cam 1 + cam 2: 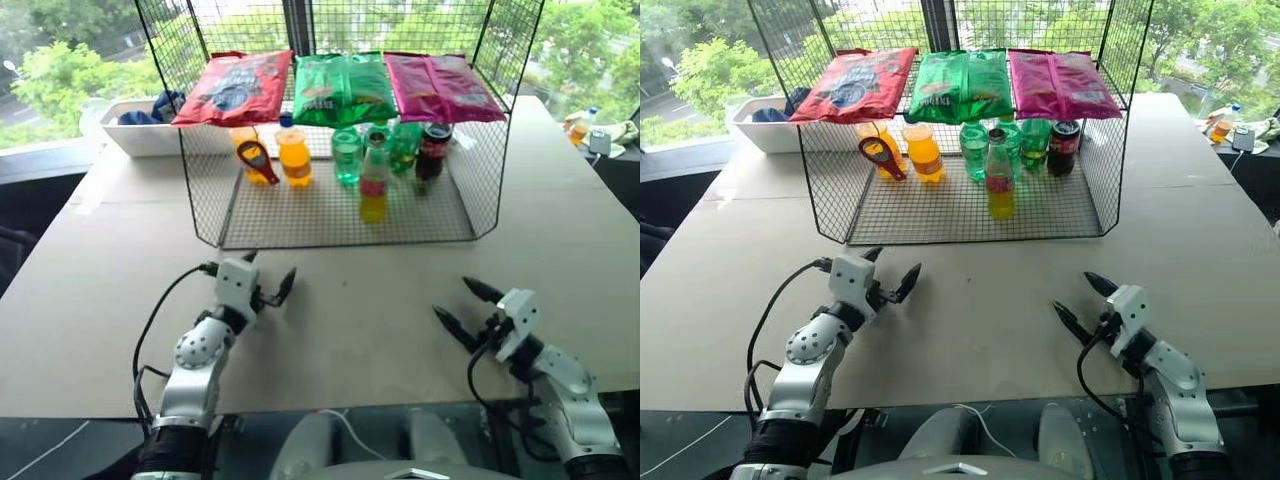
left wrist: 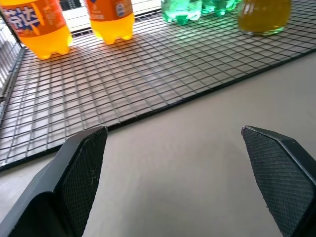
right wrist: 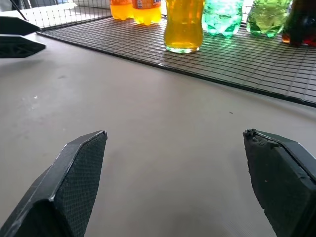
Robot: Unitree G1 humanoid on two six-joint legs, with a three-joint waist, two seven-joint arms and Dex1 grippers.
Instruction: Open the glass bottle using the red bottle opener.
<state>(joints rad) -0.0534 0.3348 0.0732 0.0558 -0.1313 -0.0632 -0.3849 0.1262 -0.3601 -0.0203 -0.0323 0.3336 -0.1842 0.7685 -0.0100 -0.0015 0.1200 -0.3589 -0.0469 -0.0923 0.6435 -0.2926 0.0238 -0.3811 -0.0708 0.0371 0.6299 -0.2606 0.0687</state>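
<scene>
The glass bottle (image 1: 373,185), slim with yellow drink and a red label band, stands upright at the front middle of the wire shelf's floor (image 1: 300,225). The red bottle opener (image 1: 258,160) leans against an orange plastic bottle at the shelf's back left. My left gripper (image 1: 270,268) hovers open over the table just in front of the shelf's left part, empty. My right gripper (image 1: 452,298) is open and empty near the table's front right, pointing toward the shelf. The right wrist view shows the glass bottle (image 3: 184,27) straight ahead, well beyond the fingers.
Two orange plastic bottles (image 1: 293,157), green bottles (image 1: 346,155) and a dark cola bottle (image 1: 432,150) stand behind the glass bottle. Red, green and pink snack bags (image 1: 343,88) lie on the shelf's top. A white bin (image 1: 135,135) sits back left. Wire side walls flank the shelf.
</scene>
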